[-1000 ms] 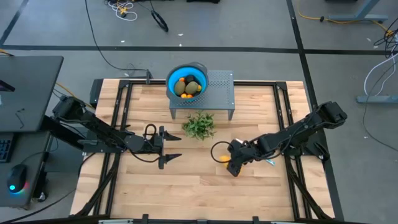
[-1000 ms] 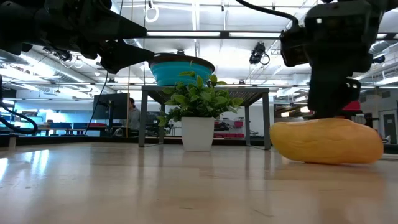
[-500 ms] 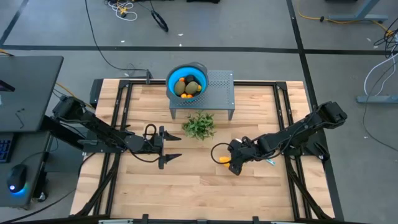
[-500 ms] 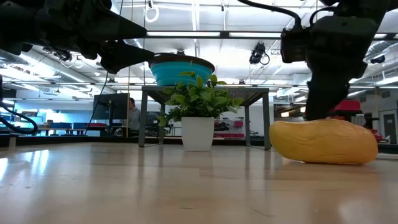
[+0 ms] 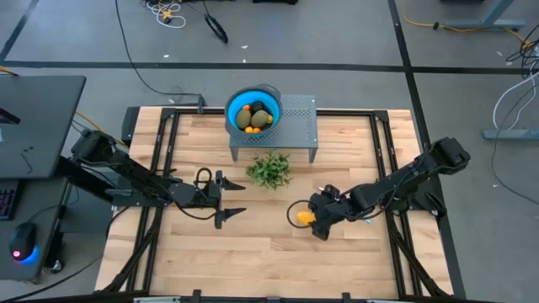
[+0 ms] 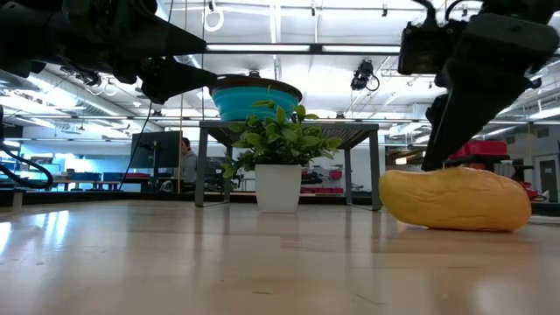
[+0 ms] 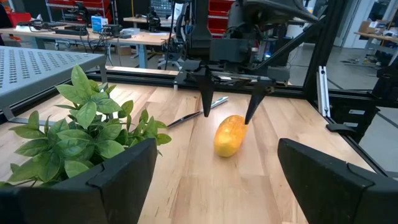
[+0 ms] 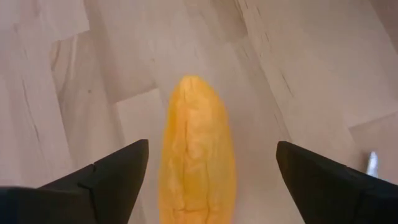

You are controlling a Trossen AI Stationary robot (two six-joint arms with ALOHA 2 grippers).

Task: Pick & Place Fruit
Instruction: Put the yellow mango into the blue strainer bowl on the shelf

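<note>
The yellow oblong fruit [image 5: 301, 217] [image 6: 455, 199] lies on its side on the wooden table, right of centre. My right gripper [image 5: 319, 220] [image 8: 211, 171] is open and slants down over it, one finger on each side of the fruit [image 8: 196, 155], with a gap showing at both. My left gripper [image 5: 237, 202] [image 7: 214, 180] is open and hovers above the table left of centre, pointing at the fruit [image 7: 229, 135]. Olive-green, black and orange pieces sit in the blue bowl [image 5: 253, 109].
The blue bowl stands on a grey perforated stand [image 5: 296, 124] at the table's far middle. A potted leafy plant [image 5: 269, 170] [image 6: 278, 144] stands in front of the stand. A thin white knife [image 7: 194, 116] lies on the table near the right arm.
My right gripper has opened wider over the yellow fruit and tipped to a slant. The fruit has shifted slightly and still lies on the table.
</note>
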